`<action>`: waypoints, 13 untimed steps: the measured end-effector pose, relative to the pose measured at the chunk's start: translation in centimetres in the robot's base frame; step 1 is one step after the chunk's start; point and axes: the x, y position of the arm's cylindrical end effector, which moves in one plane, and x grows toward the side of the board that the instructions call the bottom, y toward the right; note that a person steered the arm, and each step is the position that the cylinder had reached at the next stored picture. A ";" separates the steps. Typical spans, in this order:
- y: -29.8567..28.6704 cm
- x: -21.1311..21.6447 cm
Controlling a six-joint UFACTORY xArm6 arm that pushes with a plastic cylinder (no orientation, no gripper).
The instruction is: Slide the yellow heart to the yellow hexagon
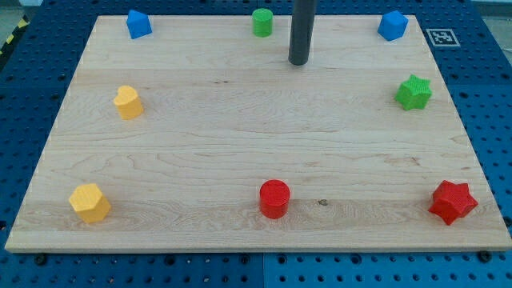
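- Fingers do not exist on this arm; my tip (298, 62) stands near the view's top, just right of the green cylinder (262, 22).
- Yellow heart (128, 102) lies at the left, well apart from my tip.
- Yellow hexagon (90, 202) sits near the bottom-left corner, below the heart.

The wooden surface (240, 136) carries eight blocks: blue cube (138, 24), green cylinder (262, 22), blue triangle (392, 25), green star (414, 93), yellow heart (128, 102), yellow hexagon (90, 202), red cylinder (274, 198), red star (452, 202).
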 end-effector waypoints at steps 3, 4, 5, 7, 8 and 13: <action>-8.6 3.1; -17.5 5.4; -23.0 6.2; -25.8 6.2; -25.8 6.5; -27.2 11.2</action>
